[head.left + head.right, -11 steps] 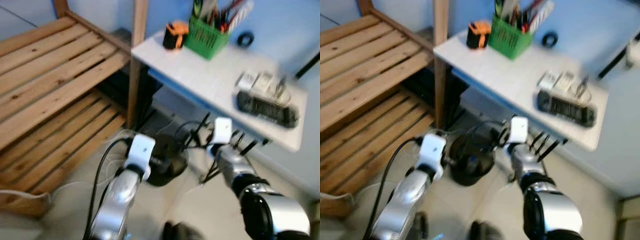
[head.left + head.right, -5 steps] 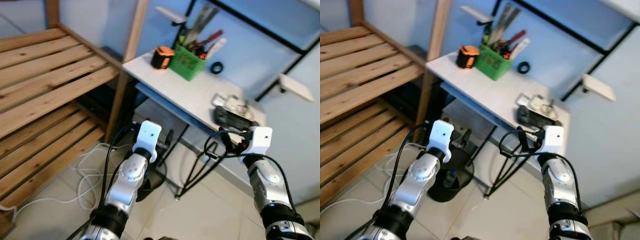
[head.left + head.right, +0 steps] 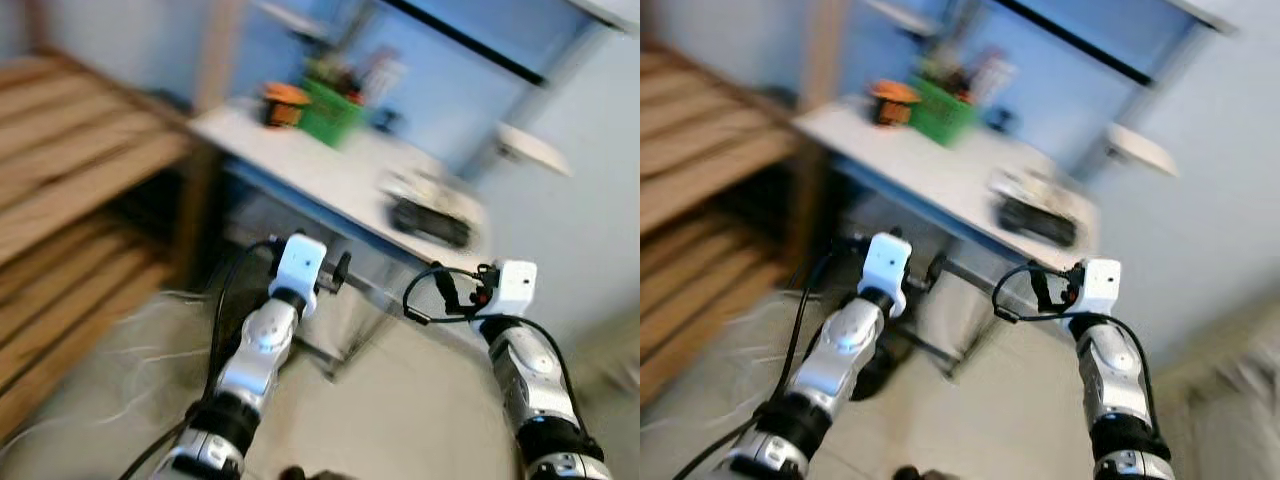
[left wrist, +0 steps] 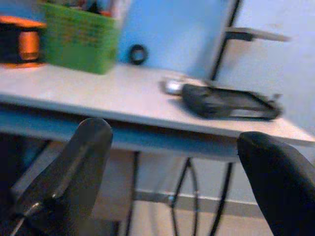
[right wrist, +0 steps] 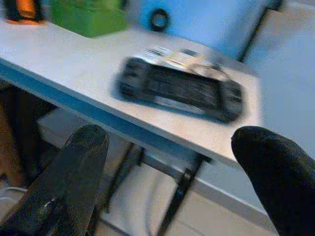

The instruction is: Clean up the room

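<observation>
Ahead of me a white table carries a green basket, orange tape measure and black handheld console; left gripper and right gripper both spread wide, empty, just before its edge; views blurred.

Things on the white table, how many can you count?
5: an orange tape measure beside a green basket, a black ring by the wall, a black handheld device, small items behind it. Blur may hide more.

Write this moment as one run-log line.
left end effector: open, empty | right end effector: open, facing black device | white table: green basket
</observation>
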You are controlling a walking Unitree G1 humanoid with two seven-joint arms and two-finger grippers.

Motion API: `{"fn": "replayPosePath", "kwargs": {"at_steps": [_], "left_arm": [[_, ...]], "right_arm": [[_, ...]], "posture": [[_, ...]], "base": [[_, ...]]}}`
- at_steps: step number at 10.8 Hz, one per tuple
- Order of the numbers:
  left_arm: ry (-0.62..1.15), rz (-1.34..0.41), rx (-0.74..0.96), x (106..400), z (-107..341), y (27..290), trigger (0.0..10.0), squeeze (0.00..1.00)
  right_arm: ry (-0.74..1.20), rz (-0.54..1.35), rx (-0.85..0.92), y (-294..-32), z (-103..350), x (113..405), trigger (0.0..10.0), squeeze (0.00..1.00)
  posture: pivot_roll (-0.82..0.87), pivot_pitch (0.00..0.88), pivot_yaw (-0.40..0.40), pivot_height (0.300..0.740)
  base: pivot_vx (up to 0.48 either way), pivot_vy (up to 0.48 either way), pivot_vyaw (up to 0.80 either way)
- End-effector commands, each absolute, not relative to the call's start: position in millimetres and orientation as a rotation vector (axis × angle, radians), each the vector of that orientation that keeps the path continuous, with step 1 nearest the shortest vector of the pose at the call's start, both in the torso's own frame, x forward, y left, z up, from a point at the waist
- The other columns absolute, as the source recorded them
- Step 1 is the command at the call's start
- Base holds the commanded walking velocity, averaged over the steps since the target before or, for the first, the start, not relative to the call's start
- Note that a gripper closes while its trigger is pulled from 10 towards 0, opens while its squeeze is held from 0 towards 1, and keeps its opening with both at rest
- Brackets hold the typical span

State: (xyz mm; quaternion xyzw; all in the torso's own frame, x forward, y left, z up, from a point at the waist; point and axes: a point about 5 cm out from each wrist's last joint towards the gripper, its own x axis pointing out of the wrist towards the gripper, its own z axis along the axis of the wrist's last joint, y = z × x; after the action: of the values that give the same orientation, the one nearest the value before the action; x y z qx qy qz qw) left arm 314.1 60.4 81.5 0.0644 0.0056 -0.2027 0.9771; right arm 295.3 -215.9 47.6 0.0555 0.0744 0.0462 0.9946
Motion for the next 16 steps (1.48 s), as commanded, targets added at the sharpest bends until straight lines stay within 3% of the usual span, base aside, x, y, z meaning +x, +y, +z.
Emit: {"fn": "replayPosePath", "kwargs": {"at_steps": [1,3,7,9,10,13,16], "left_arm": [[0.008,-0.461,0.116,313.2,83.2,41.0,10.0,0.00],[0.005,-0.484,0.111,315.2,83.3,35.6,10.0,0.00],[0.014,-0.512,0.119,309.6,75.4,44.3,10.0,0.00],[0.028,-0.395,0.044,307.1,69.9,86.6,10.0,0.00],[0.047,-0.392,0.086,300.0,65.9,103.3,10.0,0.00],[0.051,-0.459,0.195,306.3,77.5,122.8,10.0,0.00],[0.057,-0.416,0.024,302.0,76.7,119.7,10.0,0.00]], "right_arm": [[0.172,0.053,0.099,-230.2,47.5,294.7,10.0,0.00],[0.187,0.051,0.098,-230.5,46.8,296.3,10.0,0.00],[0.181,0.035,0.127,-219.0,37.9,290.1,10.0,0.00],[0.133,-0.014,0.121,-223.6,36.9,277.3,10.0,0.00],[0.131,-0.063,0.136,-227.0,31.4,267.3,10.0,0.00],[0.151,-0.154,0.227,-211.4,13.3,251.6,10.0,0.00],[0.137,-0.192,0.180,-223.8,13.9,244.4,10.0,0.00]], "posture": [[0.18,0.000,-0.347,0.740],[0.18,0.000,-0.334,0.740],[0.15,0.000,-0.232,0.740],[0.07,0.000,-0.137,0.740],[0.07,0.000,-0.082,0.740],[0.06,0.000,0.027,0.740],[0.01,0.000,0.029,0.740]], "base": [[0.000,-0.439,-0.59],[0.000,-0.437,-0.59],[0.256,-0.401,-0.60],[0.000,0.000,-0.60],[0.000,0.000,-0.59],[0.000,0.000,-0.59],[0.000,0.160,-0.59]]}}
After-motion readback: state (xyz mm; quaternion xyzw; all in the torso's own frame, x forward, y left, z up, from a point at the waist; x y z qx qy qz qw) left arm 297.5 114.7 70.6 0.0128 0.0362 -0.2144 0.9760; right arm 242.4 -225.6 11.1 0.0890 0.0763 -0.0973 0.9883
